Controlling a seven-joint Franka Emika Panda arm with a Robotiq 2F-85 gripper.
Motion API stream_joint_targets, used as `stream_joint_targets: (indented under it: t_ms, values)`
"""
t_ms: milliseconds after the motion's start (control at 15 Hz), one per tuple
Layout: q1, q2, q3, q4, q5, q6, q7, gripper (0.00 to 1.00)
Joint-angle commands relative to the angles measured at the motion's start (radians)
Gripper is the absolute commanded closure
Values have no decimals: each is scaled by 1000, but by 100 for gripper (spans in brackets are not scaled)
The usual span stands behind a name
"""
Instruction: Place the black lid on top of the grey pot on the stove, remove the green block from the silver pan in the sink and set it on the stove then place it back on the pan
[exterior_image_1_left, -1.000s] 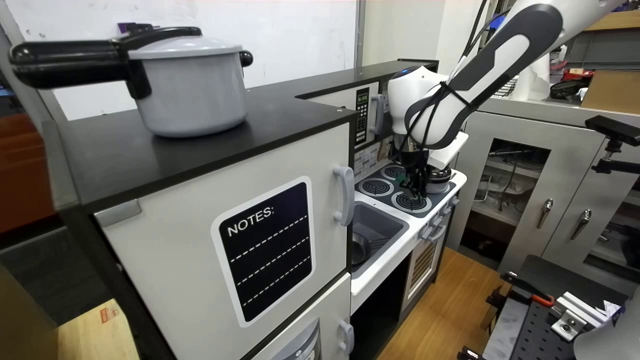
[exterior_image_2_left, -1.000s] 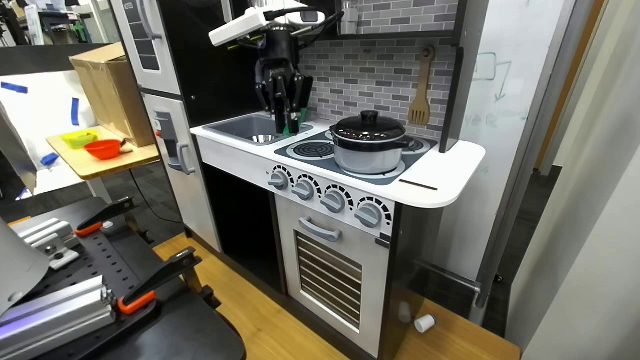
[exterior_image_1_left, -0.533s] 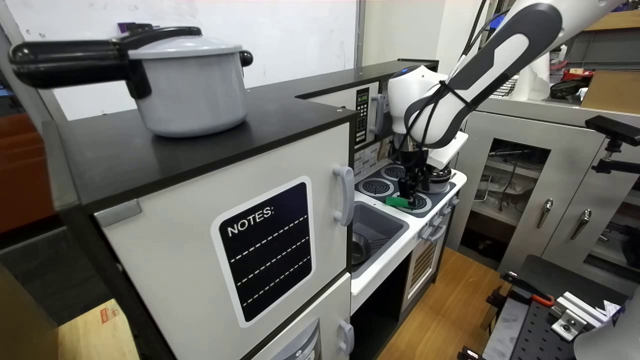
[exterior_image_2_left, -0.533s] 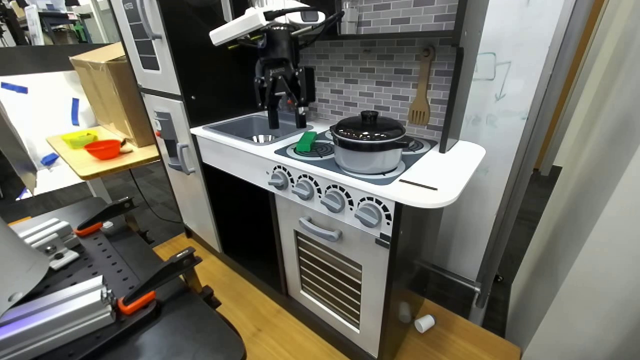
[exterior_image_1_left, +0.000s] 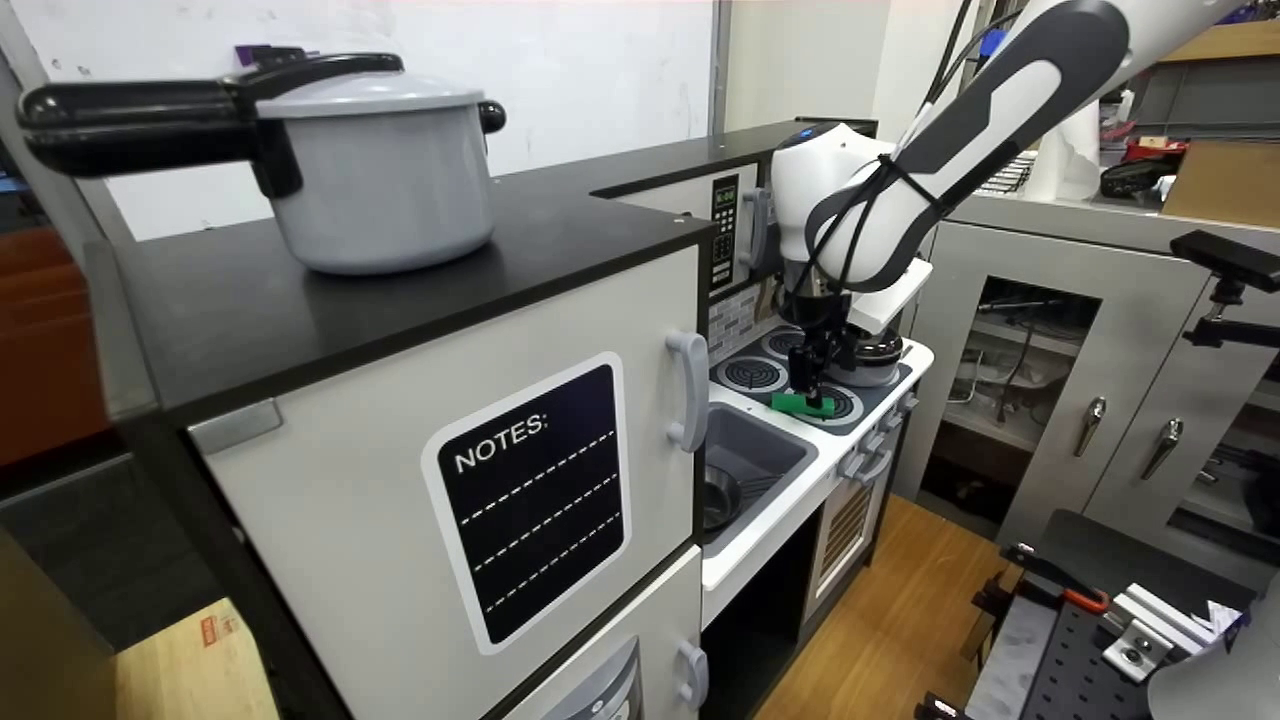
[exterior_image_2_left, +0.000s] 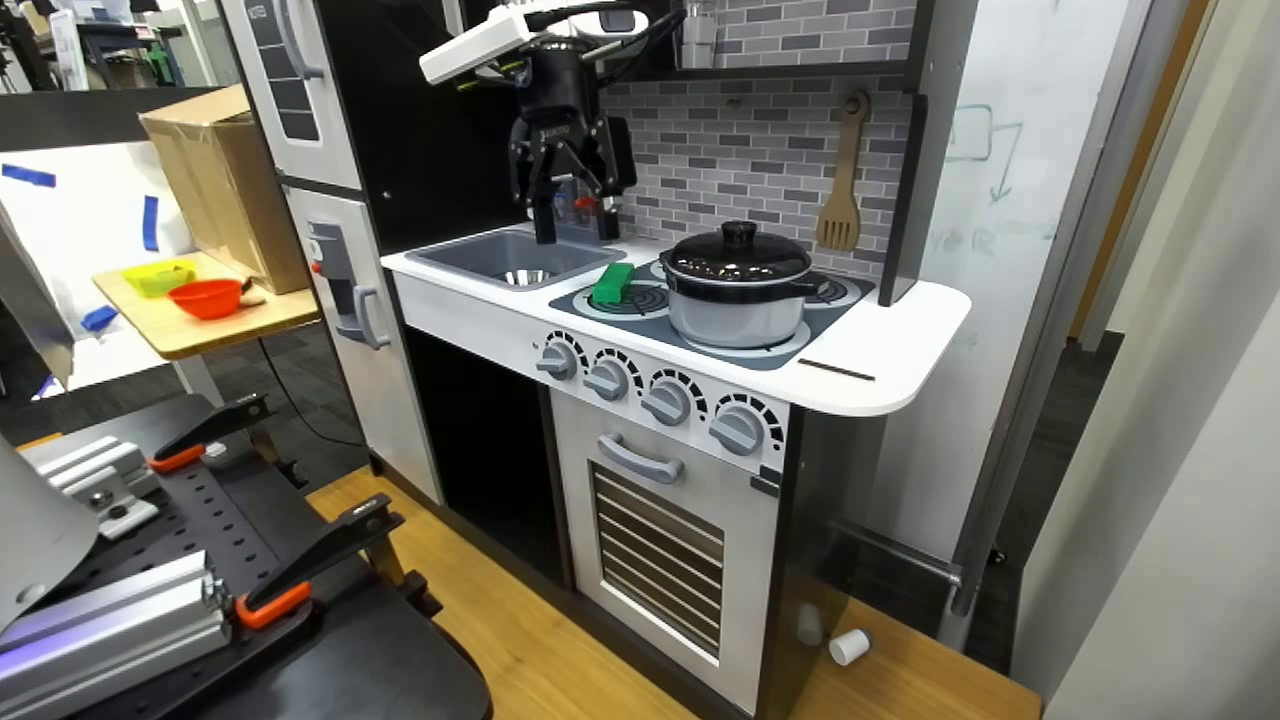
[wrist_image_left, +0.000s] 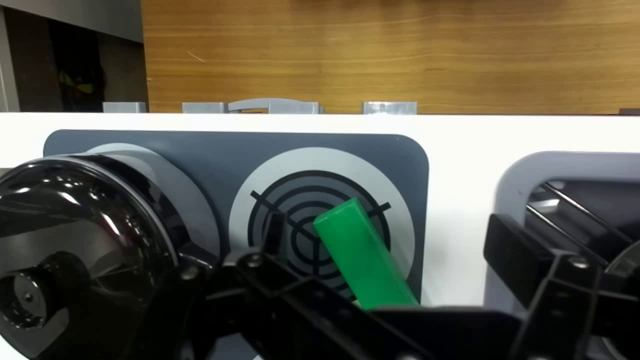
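Nearest to my wrist view is the tool (exterior_image_2_left: 577, 226). A second ago its fingers (exterior_image_2_left: 545, 220) were close together with the green block (wrist_image_left: 362, 255) at their tips. Now they stand wide apart and hold nothing, and the tool is a little higher. So I have let go.

Just below, the block lies slantwise on the front burner (wrist_image_left: 295, 205) next to the sink (exterior_image_2_left: 470, 250), with one end near its middle and the other about at its edge. I think that means the step of setting it on the stove (wrist_image_left: 220, 155) is done.

A bit farther along the stove, the grey pot (exterior_image_2_left: 735, 318) sits with the black lid (exterior_image_2_left: 740, 255) on top, the same as a second ago. That job looks finished too.

Farthest off, the silver pan (exterior_image_2_left: 527, 278) is down in the sink, and I see no green in the part that shows. To me, one job is left: pick the block up again and put it back on the pan. The block sits slanted, so I guess my fingers should turn to match, or it may slip.
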Motion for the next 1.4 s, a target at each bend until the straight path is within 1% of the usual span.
stream_joint_targets:
  t_ms: [0,800,867,1000,1333]
  values:
    - [-5,0,6,2,0,-3,0,0]
    - [-6,0,6,2,0,-3,0,0]
    - [-12,10,3,10,9,13,-29,0]
    - [-27,28,4,22,67,47,-148,0]
    - [-72,114,-7,86,119,93,-361,0]
